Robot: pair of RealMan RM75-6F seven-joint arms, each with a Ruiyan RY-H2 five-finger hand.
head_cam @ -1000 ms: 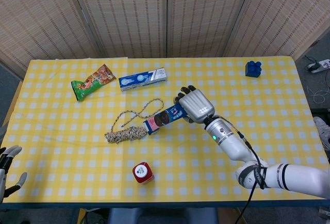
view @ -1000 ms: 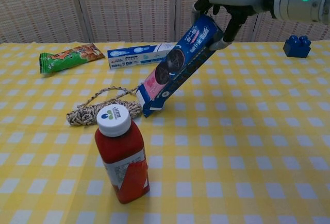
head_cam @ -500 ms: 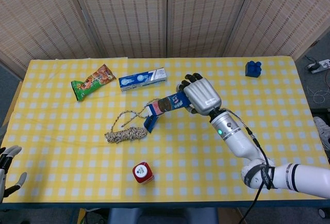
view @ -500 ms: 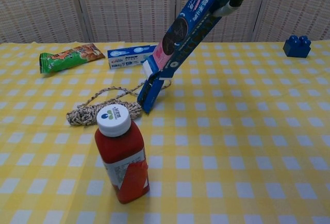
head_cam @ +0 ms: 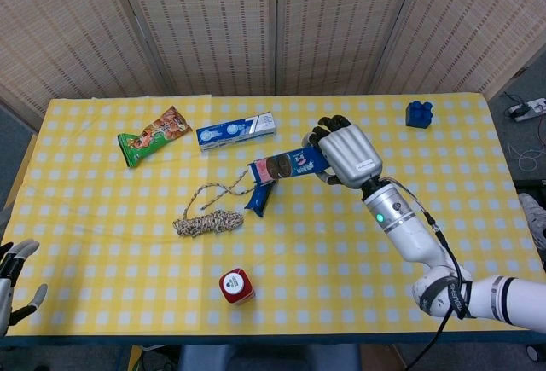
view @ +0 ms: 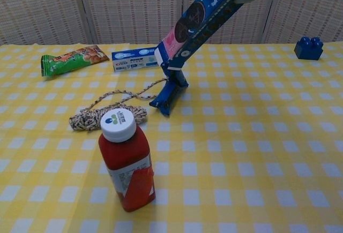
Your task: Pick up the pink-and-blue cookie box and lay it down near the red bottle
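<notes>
My right hand [head_cam: 348, 153] grips the upper end of the pink-and-blue cookie box [head_cam: 286, 167] and holds it tilted above the table. In the chest view the box [view: 201, 20] slants down to the left, and a blue inner packet sticks out of its lower end toward the cloth. The hand itself is mostly cut off at the top of that view. The red bottle [view: 126, 161] with a white cap stands upright near the front edge, also seen as the red bottle [head_cam: 235, 286] in the head view. My left hand [head_cam: 15, 281] is at the far left edge, fingers apart, holding nothing.
A coil of braided rope [head_cam: 209, 214] lies just left of the box's lower end. A blue-and-white toothpaste box [head_cam: 235, 130] and a green snack packet [head_cam: 152, 135] lie at the back left. A blue toy block [head_cam: 418, 113] sits at the back right.
My right hand has risen and moved right and back with the cookie box. The box's lower end has lifted and a blue packet is now sliding out of it.
</notes>
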